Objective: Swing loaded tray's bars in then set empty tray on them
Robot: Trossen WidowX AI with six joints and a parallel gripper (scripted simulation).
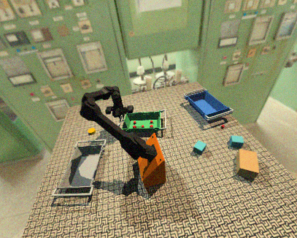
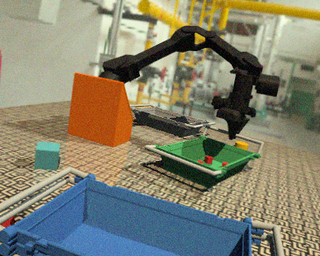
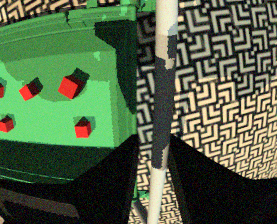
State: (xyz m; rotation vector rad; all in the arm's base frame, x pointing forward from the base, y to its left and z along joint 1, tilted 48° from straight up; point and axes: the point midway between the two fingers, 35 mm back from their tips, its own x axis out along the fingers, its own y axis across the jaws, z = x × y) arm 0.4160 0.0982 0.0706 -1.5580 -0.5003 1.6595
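Observation:
The green loaded tray (image 1: pixel 147 116) (image 2: pixel 213 179) (image 3: pixel 39 35) holds several red blocks (image 1: pixel 151 126) (image 2: pixel 208 159) (image 3: pixel 70 86). Its right bar (image 1: pixel 166 118) (image 2: pixel 182 160) is swung out over the end. Its left bar (image 2: pixel 250 138) (image 3: pixel 164 100) is swung out past the other end. My gripper (image 2: pixel 233 137) (image 3: pixel 152 139) is slightly open above that left end; in the wrist view the bar runs between its fingertips, not gripped. A grey empty tray (image 1: pixel 71 169) (image 2: pixel 166 122) lies to the left, bars out. A blue empty tray (image 1: pixel 207 104) (image 2: pixel 146 220) lies at the back right.
An orange wedge (image 1: pixel 155 175) (image 2: pixel 95 110) stands at the arm's base. A yellow disc (image 1: pixel 91 131) (image 2: pixel 241 145) lies left of the green tray. Two teal cubes (image 1: pixel 199 147) (image 1: pixel 236 141), a tan block (image 1: pixel 247 163) and a small red piece (image 1: pixel 222 126) lie at right.

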